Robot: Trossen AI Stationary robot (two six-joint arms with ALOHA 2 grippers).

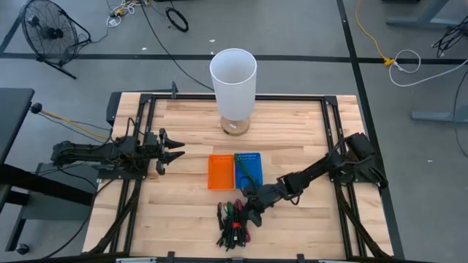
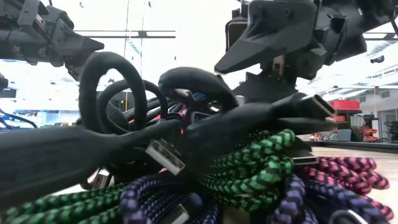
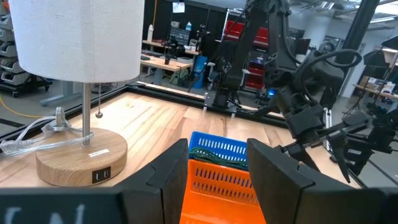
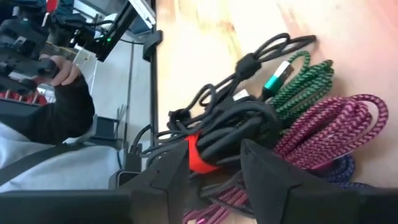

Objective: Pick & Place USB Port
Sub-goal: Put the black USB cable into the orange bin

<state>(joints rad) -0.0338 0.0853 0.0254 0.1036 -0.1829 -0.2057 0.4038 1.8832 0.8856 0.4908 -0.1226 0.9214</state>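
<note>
Black fingers of the right gripper (image 1: 252, 208) are spread apart, and nothing is held between them. They are placed right over the pile of USB cables (image 1: 234, 223) near the front edge of the wooden table (image 1: 292, 131). Black, green, purple and pink cables are tangled together in the pile. An orange bin (image 1: 221, 172) and a blue bin (image 1: 248, 168) are set side by side just behind the pile. A white lamp (image 1: 234, 84) is stood farther back. The left gripper (image 1: 174, 150) is kept at the left side, with its fingers apart and empty. A person's hand (image 4: 59, 68) is seen past the table edge.
</note>
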